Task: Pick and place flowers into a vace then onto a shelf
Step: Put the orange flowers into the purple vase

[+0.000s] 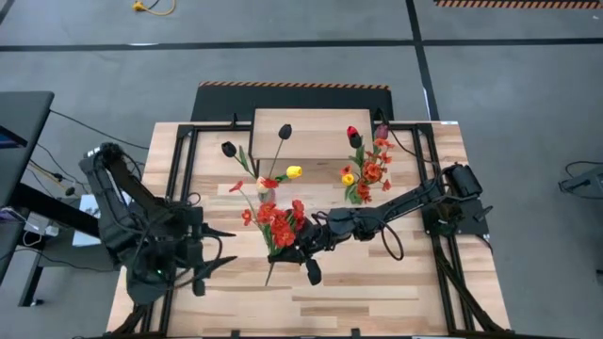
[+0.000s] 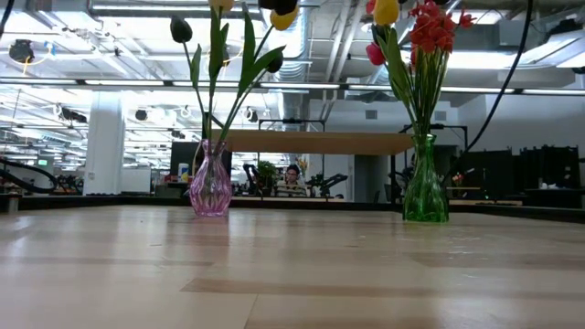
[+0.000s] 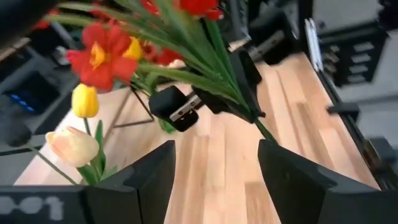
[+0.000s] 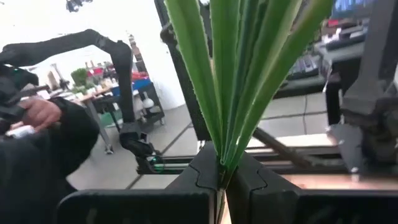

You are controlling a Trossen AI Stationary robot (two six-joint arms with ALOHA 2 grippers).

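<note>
Step in hand: transfer of a flower bunch to a vase; judged mid-task, since two vases already hold stems.
Right gripper point(image 1: 294, 247): over the table's middle, jaws closed on the green stems of a red-orange bunch point(image 1: 276, 222); the right wrist view shows the stems pinched between the jaws.
Left gripper point(image 1: 215, 252): near the table's left front, jaws part open, holding nothing; it faces the bunch, close to it but apart.
Bunch: carried off the table, blossoms toward the shelf, stem ends toward the table's front edge.
Pink vase point(image 2: 210, 184): on the table in front of the shelf, holding dark and yellow tulips point(image 1: 293, 172).
Green vase point(image 2: 425, 180): on the table to the right of the pink vase, holding red and yellow flowers point(image 1: 366, 168).
Shelf point(image 1: 309, 123): at the table's rear; no vase stands on it.
Next move, judged: the bunch must be handed over to the left gripper; which vase is intended cannot be told.
Remaining, judged: seat the bunch, then lift the vases onto the shelf.
</note>
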